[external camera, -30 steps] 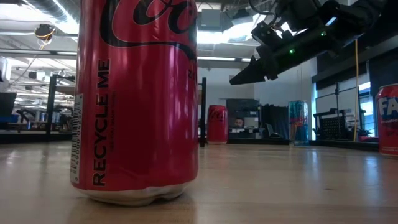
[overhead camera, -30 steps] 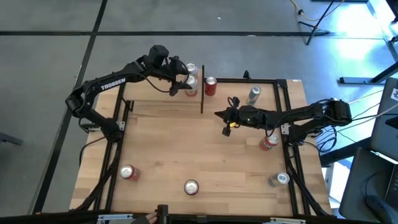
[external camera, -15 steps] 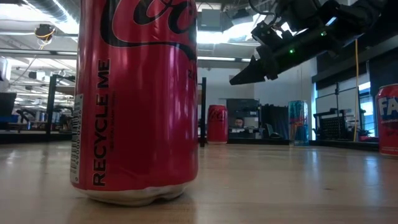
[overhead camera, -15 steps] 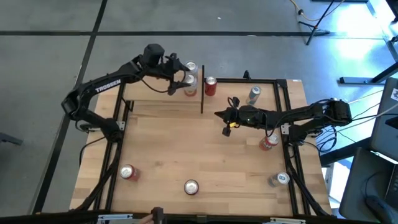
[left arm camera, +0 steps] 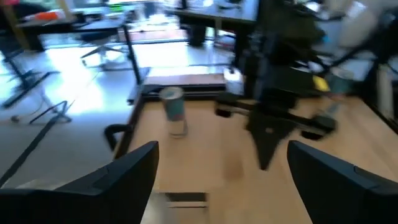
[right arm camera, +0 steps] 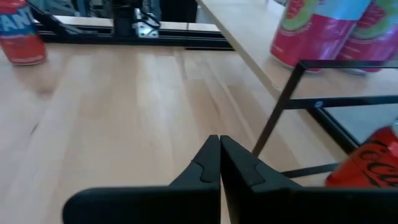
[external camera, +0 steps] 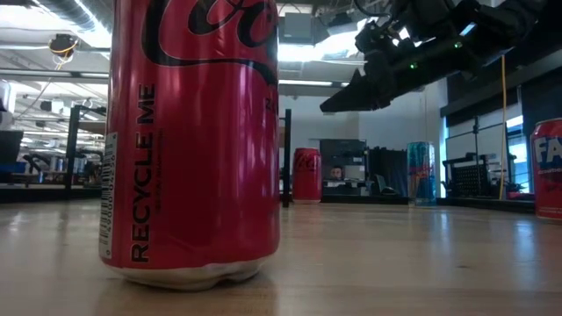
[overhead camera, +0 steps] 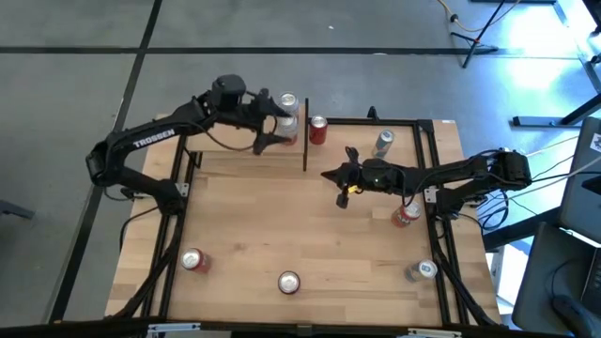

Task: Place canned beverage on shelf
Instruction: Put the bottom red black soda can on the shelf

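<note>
The shelf [overhead camera: 235,141] is a raised light wood board on thin black posts at the table's far left; it also shows in the right wrist view [right arm camera: 249,25]. Two cans [overhead camera: 287,111] stand on its right end, and they also show in the right wrist view [right arm camera: 301,28]. My left gripper [overhead camera: 272,120] is wide open and empty, just left of those cans; its own view [left arm camera: 221,180] shows nothing between the fingers. My right gripper [overhead camera: 329,174] is shut and empty above the table's middle, near the shelf's black post [right arm camera: 280,106].
A red cola can [overhead camera: 317,130] stands on the table right of the shelf. A silver-blue can [overhead camera: 383,143] is at the far right. A red-and-white can [overhead camera: 406,214] and a silver can [overhead camera: 423,270] are at the right, and two red cans [overhead camera: 192,260] [overhead camera: 288,282] stand near the front.
My left gripper has risen beside the cans on the shelf, its fingers apart and empty. The two cans stay standing on the shelf.
</note>
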{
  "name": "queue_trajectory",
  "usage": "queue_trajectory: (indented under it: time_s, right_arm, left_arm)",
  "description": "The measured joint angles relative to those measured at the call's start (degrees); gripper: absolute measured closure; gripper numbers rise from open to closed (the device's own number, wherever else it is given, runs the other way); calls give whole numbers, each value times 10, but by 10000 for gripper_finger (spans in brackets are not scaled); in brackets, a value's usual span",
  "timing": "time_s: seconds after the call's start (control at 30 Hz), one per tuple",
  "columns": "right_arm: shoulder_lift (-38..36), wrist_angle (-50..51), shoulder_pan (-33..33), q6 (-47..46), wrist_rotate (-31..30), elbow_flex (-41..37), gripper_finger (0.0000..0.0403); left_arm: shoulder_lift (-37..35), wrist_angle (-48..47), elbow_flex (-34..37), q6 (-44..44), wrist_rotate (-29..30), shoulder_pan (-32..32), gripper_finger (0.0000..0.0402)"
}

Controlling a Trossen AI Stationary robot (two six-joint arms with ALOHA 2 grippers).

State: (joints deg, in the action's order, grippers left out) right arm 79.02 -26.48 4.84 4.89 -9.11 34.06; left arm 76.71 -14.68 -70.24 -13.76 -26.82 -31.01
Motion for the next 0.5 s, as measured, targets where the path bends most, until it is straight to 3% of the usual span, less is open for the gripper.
queue_trajectory:
  time_s: [0.23, 0.4, 0.5]
  right_arm:
    - [0, 26, -1, -6, 3, 0, 402]
    - [0, 42, -34, 0, 7, 0, 402]
    - [0, 41, -59, 13, 8, 0, 402]
  left_arm:
    - [1, -3, 27, -14, 100, 90, 72]
    - [1, -10, 63, 4, 126, 161, 72]
    - [1, -9, 77, 30, 174, 208, 72]
